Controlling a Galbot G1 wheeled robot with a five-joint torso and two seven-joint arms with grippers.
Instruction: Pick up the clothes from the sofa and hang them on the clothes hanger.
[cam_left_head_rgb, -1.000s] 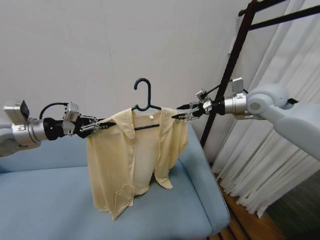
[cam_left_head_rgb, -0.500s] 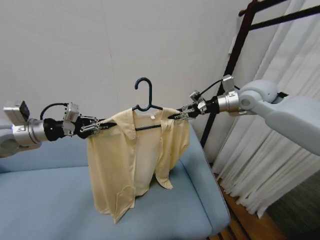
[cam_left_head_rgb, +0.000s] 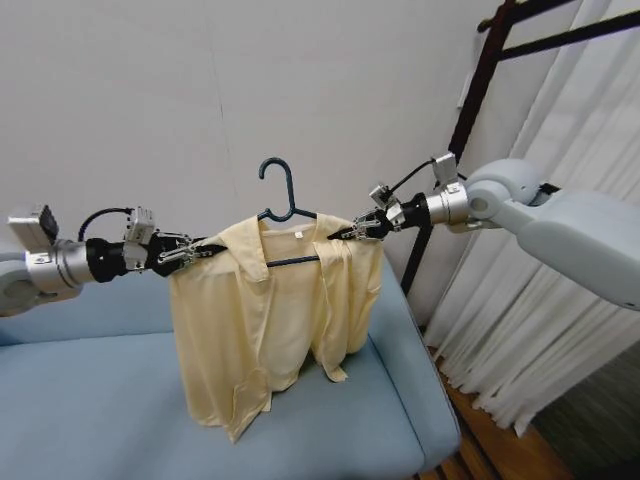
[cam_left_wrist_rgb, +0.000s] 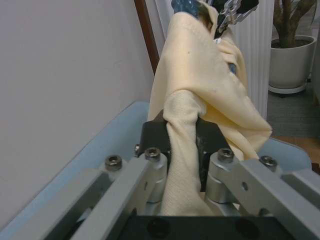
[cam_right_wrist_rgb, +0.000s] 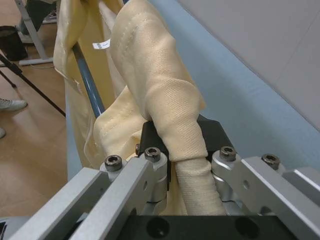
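A pale yellow cloth shirt (cam_left_head_rgb: 265, 320) hung in the air on a dark blue plastic hanger (cam_left_head_rgb: 281, 188), stretched between the robot's two arms above a light blue upholstered sofa (cam_left_head_rgb: 100, 410). The left claw (cam_left_head_rgb: 205, 250) was closed tight on the shirt's left shoulder; from its wrist camera a bunched fold of the yellow cloth (cam_left_wrist_rgb: 182, 150) sat squeezed between the black pads. The right claw (cam_left_head_rgb: 345, 233) was likewise clamped on the shirt's right shoulder, and its wrist camera showed a thick roll of fabric (cam_right_wrist_rgb: 170, 110) pinched between the pads, with the hanger's blue bar (cam_right_wrist_rgb: 89, 77) running just beside it inside the garment. The shirt's hem dangled over the seat towards the sofa's right end, not touching the cushion. The hanger's hook stood free above the collar, caught on nothing. A dark brown clothes rack (cam_left_head_rgb: 470, 110) rose beyond the sofa's right end, well apart from the hook, with white curtains (cam_left_head_rgb: 560, 330) behind it.
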